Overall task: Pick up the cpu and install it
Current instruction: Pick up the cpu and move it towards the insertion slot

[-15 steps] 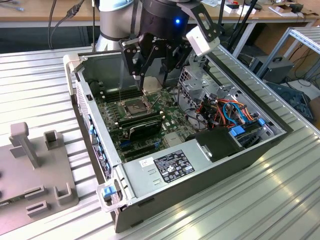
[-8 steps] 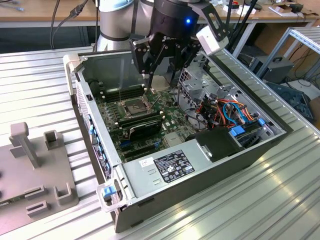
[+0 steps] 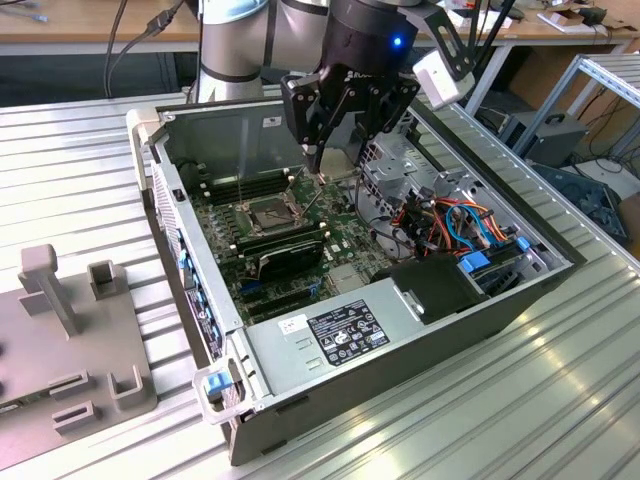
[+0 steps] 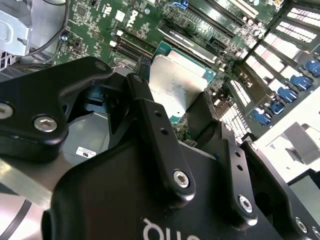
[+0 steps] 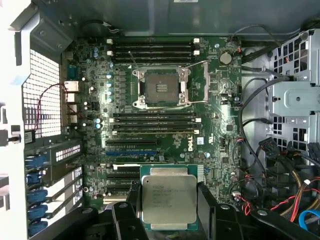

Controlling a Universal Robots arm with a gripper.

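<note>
— What sort of place are you working in?

— A robotics lab or workshop. My silver-grey arm base (image 3: 235,50) rises at the far edge of a ribbed silver aluminium table (image 3: 80,170). An opened grey desktop computer case (image 3: 400,380) lies on that table, its green motherboard (image 5: 220,100) bare.

— And around it?

— A long wooden workbench (image 3: 60,20) runs along the far side, with black cables (image 3: 125,40) hanging off it. At the exterior view's right stands a silver aluminium-profile frame (image 3: 600,75) beside a dark equipment box (image 3: 550,135). At its left, near, sits a grey slotted fixture block (image 3: 60,330).
</note>
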